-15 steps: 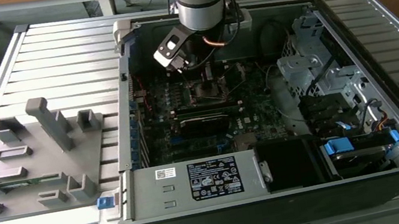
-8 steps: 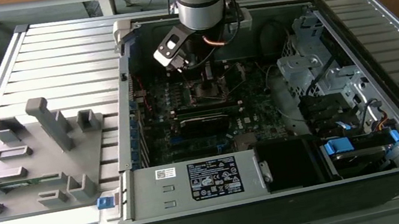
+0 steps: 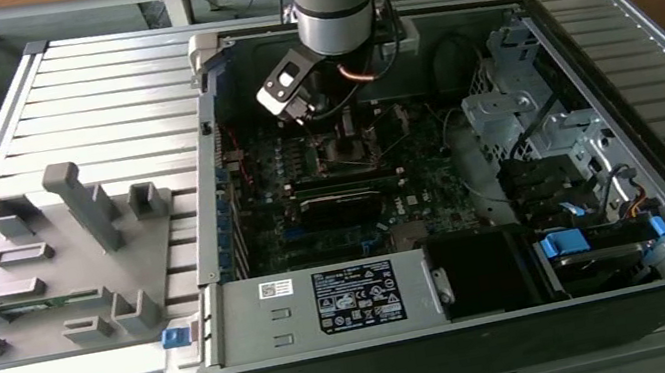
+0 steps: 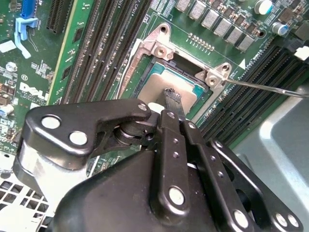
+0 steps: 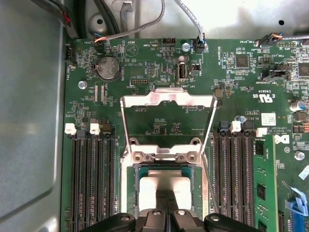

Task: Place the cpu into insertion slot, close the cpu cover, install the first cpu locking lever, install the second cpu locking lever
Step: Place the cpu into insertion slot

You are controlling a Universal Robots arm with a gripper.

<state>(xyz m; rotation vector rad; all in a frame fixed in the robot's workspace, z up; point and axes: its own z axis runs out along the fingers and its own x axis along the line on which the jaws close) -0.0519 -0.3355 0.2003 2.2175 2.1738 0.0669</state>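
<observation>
— What is seen at the widest scale?

— A slatted grey metal table (image 3: 87, 96) is seen in the exterior view, and on it a black and grey computer case (image 3: 469, 356) is laid open. A grey cylindrical robot arm (image 3: 333, 4) is lowered into the far part of the case. A flat grey plastic fixture plate with upright pegs (image 3: 53, 294) is set on the table just beside the case, on the exterior view's left.

— And inside the case?

— A green circuit board (image 5: 231, 87) is shown in the first wrist view, with rows of long black memory slots (image 5: 91, 179) on either side of the socket.

— How is the gripper found?

— The black linked-finger gripper (image 5: 167, 195) (image 4: 173, 96) is held directly over the socket. Its fingers are drawn together, nothing is seen clamped between them, and their tips are placed at the chip's top face; whether it is actually touched cannot be told.

— Where are the task's parts?

— The thin silver square-frame cpu cover (image 5: 166, 99) is swung open and leaned away from the socket, so the board is seen through its cut-out. The small square dark insertion slot with a metal rim (image 5: 133, 186) is thus left uncovered. The flat square cpu with a dull silver-grey top (image 5: 154, 186) (image 4: 157, 87) is seated flat within that slot. A thin straight bare-metal locking lever (image 4: 265, 87) is angled out from one socket corner above the memory slots, unlatched.
</observation>
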